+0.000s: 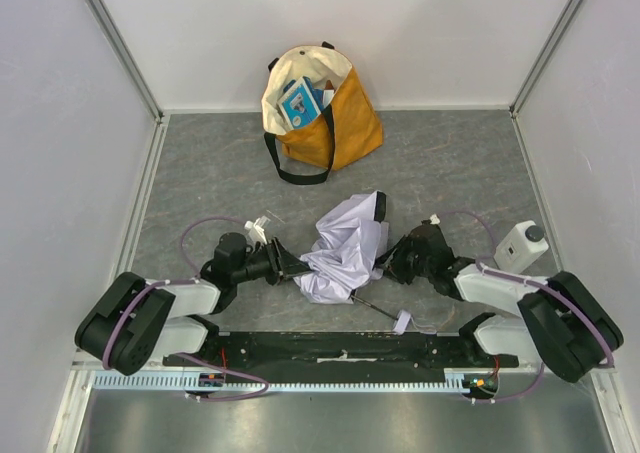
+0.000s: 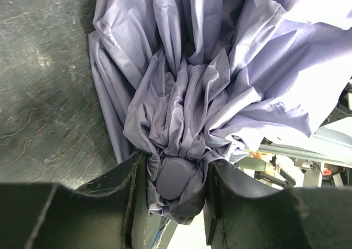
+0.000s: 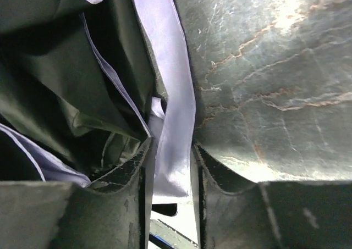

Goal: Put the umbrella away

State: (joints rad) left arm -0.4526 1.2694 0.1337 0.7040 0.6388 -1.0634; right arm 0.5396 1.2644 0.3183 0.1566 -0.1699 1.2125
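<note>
Top view: we see the umbrella [image 1: 345, 245] lying half-collapsed on the grey marbled table [image 1: 200, 173], near the middle of its front half, between the two arms. Its pale lavender canopy [image 1: 350, 235] is bunched into loose folds. The slim black shaft [image 1: 375, 308] runs out from under the fabric toward the near edge and ends at the small lavender handle [image 1: 403, 323]. The left gripper [image 1: 295, 265] meets the canopy from the left and the right gripper [image 1: 385, 263] meets it from the right. A mustard-and-cream tote bag [image 1: 340, 123] stands upright against the back wall, well apart from the umbrella, mouth open, with blue-and-white items [image 1: 300, 98] inside. A white bottle [image 1: 520, 245] with a dark top stands by the right arm.

Left wrist view: we find the left gripper [image 2: 176, 175] clamped on the umbrella [image 2: 220, 67] at its round cap [image 2: 175, 177], where the fabric gathers. Both fingers press the cloth against the cap's sides.

Right wrist view: we find the right gripper [image 3: 171, 172] closed around a flat lavender fold of the umbrella [image 3: 173, 95]. The fold fills the gap between the fingers. Darker folds [image 3: 66, 67] lie to the left and bare table [image 3: 275, 67] to the right.
</note>
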